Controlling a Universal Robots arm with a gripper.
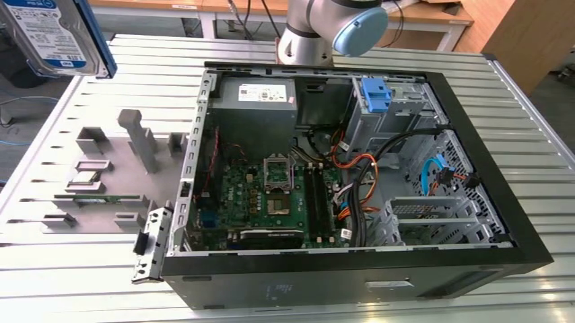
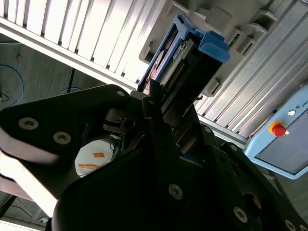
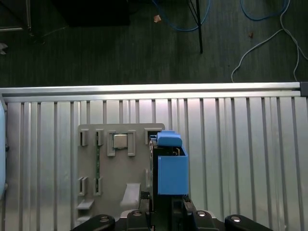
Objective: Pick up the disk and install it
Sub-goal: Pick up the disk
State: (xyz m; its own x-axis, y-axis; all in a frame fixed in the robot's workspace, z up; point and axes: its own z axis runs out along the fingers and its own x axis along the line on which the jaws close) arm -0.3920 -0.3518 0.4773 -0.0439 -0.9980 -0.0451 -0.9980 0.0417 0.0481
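Second wrist view shows the disk [image 2: 188, 54] clamped between the jaws.

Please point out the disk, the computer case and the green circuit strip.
the disk [image 1: 50, 30]: exterior view, on its white-and-blue label.
the computer case [image 1: 314, 286]: exterior view, on its black outer wall.
the green circuit strip [image 1: 97, 198]: exterior view, at its middle.

no readable text; print on the disk [image 1: 52, 33] label is indecipherable.

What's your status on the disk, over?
End effector shut on the disk. Disk held in the air over the grey fixture. Computer case open; cables draped beside the drive cage.
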